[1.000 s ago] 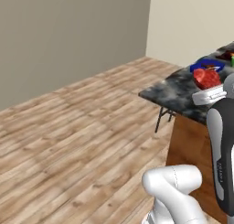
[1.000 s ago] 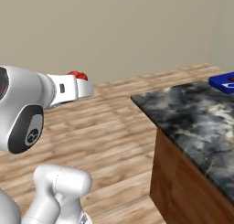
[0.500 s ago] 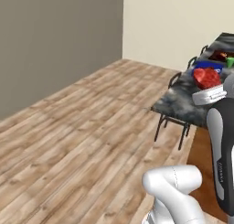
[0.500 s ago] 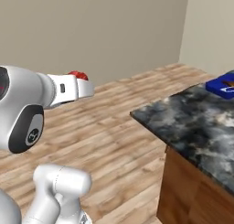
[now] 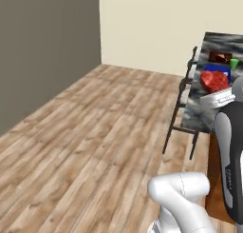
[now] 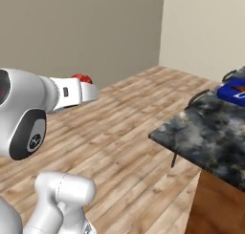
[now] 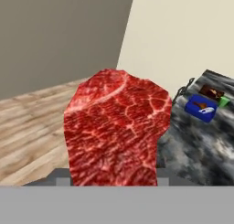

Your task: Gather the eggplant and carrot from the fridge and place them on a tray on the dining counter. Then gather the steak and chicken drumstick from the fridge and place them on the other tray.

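Arm raised and stretched forward at about counter height, white forearm level, gripper out ahead of the base over the wood floor. Fingers clamped on the steak, hidden behind the meat in the hand view. Steak held upright in front of the hand camera, a marbled red slab, long axis running away from the fingers, broad face toward the lens, free end rounded. Seen as a small red lump at the tip of the hand in the right base view and against the counter in the left base view.

Dining counter ahead and to the right, black-and-grey top, dark stool frames beside it. Other tray, blue, on the far part of the top, with the wooden tray just beyond it.

Compared with a second ago: whole scene shifted in both base views, so camera moved with the base; room corner and cream wall now in sight, counter end farther right. Arm pose and grip on the steak unchanged.
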